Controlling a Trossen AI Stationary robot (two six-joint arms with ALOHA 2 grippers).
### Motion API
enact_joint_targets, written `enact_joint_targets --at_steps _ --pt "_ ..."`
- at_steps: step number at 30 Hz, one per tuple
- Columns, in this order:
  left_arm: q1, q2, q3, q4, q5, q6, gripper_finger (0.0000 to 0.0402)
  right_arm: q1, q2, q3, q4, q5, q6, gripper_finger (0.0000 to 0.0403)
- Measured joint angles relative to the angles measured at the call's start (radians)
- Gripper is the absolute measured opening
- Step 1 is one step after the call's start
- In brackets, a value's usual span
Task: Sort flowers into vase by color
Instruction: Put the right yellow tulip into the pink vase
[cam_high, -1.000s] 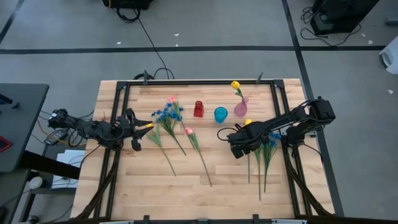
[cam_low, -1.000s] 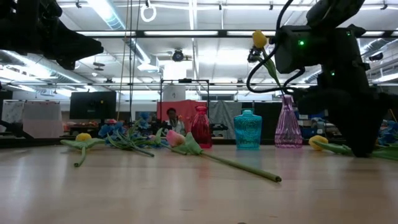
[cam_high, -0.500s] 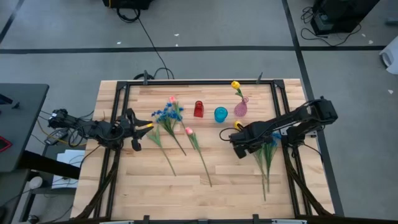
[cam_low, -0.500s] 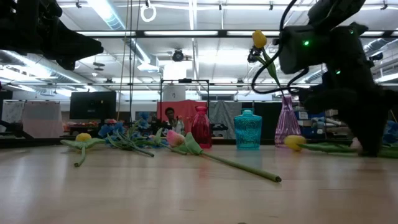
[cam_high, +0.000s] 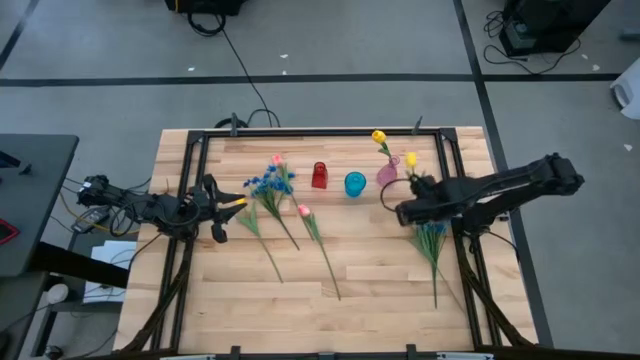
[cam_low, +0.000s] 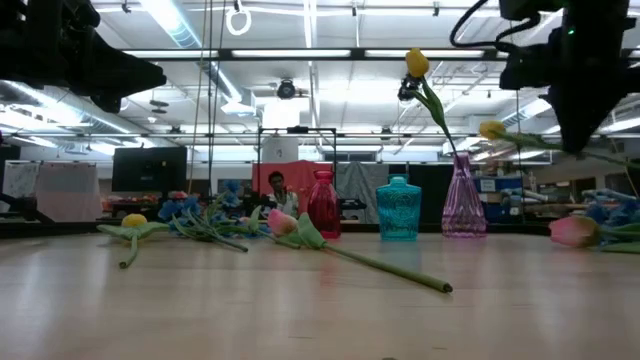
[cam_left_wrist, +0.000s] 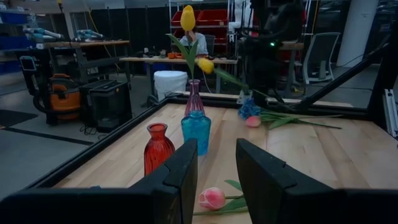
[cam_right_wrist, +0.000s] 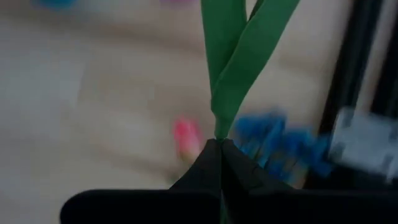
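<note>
My right gripper (cam_high: 414, 192) hangs in the air just right of the pink vase (cam_high: 387, 173), shut on a yellow tulip (cam_high: 410, 159). The low view shows that tulip's head (cam_low: 490, 129) well above the table. The pink vase holds another yellow tulip (cam_high: 378, 137). A red vase (cam_high: 319, 175) and a blue vase (cam_high: 355, 184) stand in a row to its left. Blue sprays (cam_high: 270, 182) and pink tulips (cam_high: 303, 210) lie on the wood left of centre. My left gripper (cam_high: 215, 212) waits open by the left edge, beside a yellow tulip (cam_high: 238, 203). My right gripper (cam_right_wrist: 220, 146) pinches the yellow tulip's green stem (cam_right_wrist: 219, 132) between its two shut fingers, just below where the leaves (cam_right_wrist: 233, 56) spread. The stem runs on ahead past the fingertips. The tulip is lifted clear, its stem about level and its head pointing toward the vases.
A bunch of blue blossoms and a pink tulip (cam_high: 431, 238) lies on the table below my right arm, near the right rail. A black frame (cam_high: 448, 150) runs around the tabletop. Bare wood (cam_high: 350, 300) stretches across the near half. A person (cam_low: 274, 190) sits far behind the table.
My right gripper has risen off the table and moved toward the far edge and right, ending beside the pink vase. The yellow tulip it holds came up with it, from lying on the wood to hanging clear with its head near the vase.
</note>
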Motion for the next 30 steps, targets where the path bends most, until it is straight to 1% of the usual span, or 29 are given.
enact_joint_targets --at_steps 3,6,10,12,14,16,20,24,26,30 --pt "0.0 0.0 0.0 0.004 0.0 0.0 0.0115 -0.048 -0.02 0.0 -0.002 0.156 -0.065 0.0005" --pt "0.0 0.0 0.0 0.008 0.0 0.0 0.0115 -0.103 -0.044 0.0 0.046 0.313 -0.158 0.0005" --pt "0.0 0.0 0.0 0.008 0.0 0.004 0.0115 -0.17 -0.094 0.0 0.165 0.489 -0.323 0.0005" --pt "0.0 0.0 0.0 0.008 0.0 0.005 0.0115 -0.198 -0.129 0.0 0.244 0.56 -0.412 0.0005" --pt "0.0 0.0 0.0 0.008 0.0 0.005 0.0115 -0.223 -0.173 0.0 0.339 0.606 -0.519 0.0005" --pt "0.0 0.0 0.0 0.008 0.0 0.005 0.0115 -0.246 -0.222 0.0 0.444 0.626 -0.628 0.0005" --pt "0.0 0.0 0.0 0.008 0.0 0.005 0.0115 -0.283 -0.305 0.0 0.683 0.632 -0.86 0.0005" --pt "0.0 0.0 0.0 0.008 0.0 0.006 0.0115 -0.309 -0.329 0.0 0.869 0.632 -1.056 0.0005" --pt "0.0 0.0 0.0 0.008 0.0 0.006 0.0115 -0.322 -0.327 0.0 0.929 0.625 -1.111 0.0005" --pt "0.0 0.0 0.0 0.008 0.0 0.005 0.0115 -0.352 -0.308 0.0 0.993 0.558 -1.146 0.0005"
